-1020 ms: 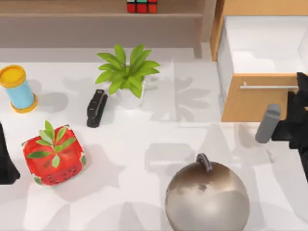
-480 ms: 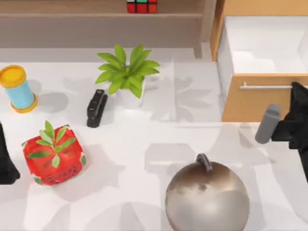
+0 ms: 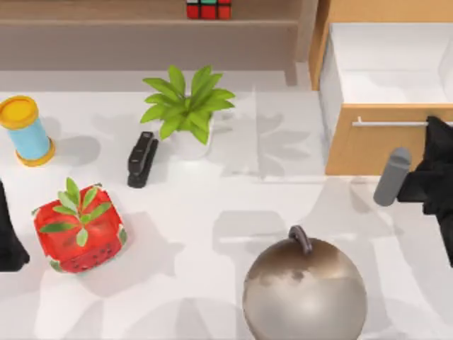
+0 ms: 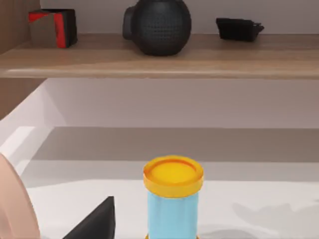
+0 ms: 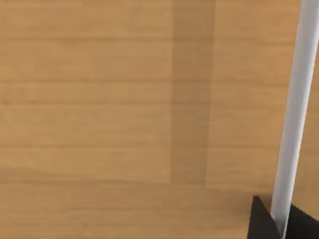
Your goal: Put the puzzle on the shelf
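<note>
Sitting on the shelf (image 3: 106,23), the puzzle (image 3: 208,9) looks delivered; the right gripper (image 3: 433,185) faces the drawer front (image 3: 368,149), jaw state indiscernible.

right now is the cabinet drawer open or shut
Open: in the top view the drawer stands pulled out from the cabinet, its pale inside showing behind the front panel with the silver bar handle.

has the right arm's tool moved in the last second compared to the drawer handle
Barely. In the top view the right tool has shifted slightly toward the cabinet, along with the drawer's silver bar handle, staying just below it.
</note>
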